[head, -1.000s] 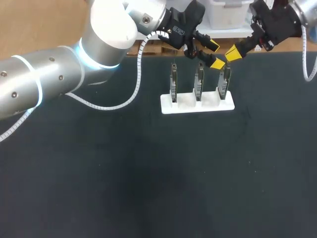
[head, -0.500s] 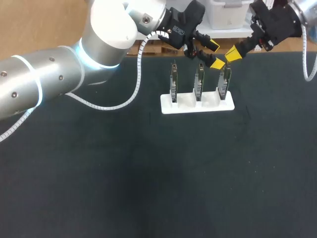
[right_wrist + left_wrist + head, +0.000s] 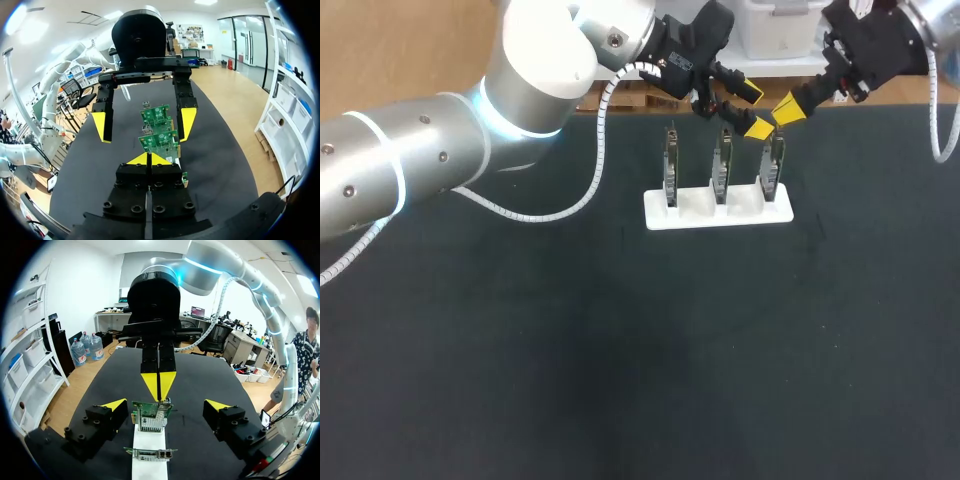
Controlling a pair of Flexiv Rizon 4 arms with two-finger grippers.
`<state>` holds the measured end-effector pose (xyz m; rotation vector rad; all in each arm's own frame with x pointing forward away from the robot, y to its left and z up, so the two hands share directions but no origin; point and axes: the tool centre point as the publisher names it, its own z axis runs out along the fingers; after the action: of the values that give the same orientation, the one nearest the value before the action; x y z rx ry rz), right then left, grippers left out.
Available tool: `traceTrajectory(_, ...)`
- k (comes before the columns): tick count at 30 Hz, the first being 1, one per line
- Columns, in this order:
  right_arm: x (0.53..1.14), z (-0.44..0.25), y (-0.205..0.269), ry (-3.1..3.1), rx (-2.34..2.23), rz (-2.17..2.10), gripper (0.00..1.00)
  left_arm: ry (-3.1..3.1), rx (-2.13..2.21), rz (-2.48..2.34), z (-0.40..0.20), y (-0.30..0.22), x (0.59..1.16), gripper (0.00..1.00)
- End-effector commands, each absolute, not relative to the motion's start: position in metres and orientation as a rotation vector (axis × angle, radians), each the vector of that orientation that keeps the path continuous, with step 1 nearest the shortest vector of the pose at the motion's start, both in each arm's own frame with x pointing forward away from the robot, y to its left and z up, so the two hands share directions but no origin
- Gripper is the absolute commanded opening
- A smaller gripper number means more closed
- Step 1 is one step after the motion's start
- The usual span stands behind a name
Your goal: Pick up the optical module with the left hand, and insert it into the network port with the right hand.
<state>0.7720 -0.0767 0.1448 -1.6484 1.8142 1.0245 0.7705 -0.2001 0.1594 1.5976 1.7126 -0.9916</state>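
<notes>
Bright, even ceiling light; faint shadows on the table (image 3: 620, 350).

Your bench (image 3: 620, 350) is flat matte black all over. On it sits a plain white rack (image 3: 718, 212) holding three network cards (image 3: 722, 165). From above you see them as dull grey-green. From the wrists, their boards show bright green, speckled with small dark and silvery parts, with silver metal at the edges. Your left arm (image 3: 420, 150) is brushed silver with a glossy white joint shell and a glowing pale-blue ring, and a white coiled cable (image 3: 596, 150) trails from it. The left jaws and right jaws are both black, each with solid bright yellow fingertips (image 3: 751, 93).
</notes>
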Motion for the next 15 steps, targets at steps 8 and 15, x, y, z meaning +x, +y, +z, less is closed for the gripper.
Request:
traceTrajectory(8, 0.7657, 0.1044, -0.0817, 1.828, -1.658, 1.014, 0.0, 1.715, 1.604, -0.993, 0.16, -0.2009, 0.7732, 1.0)
traceTrajectory(15, 0.7669, 0.1023, -0.0832, 1.832, -1.664, 1.004, 0.0, 1.715, 1.604, -0.993, 0.16, -0.2009, 0.7732, 1.0)
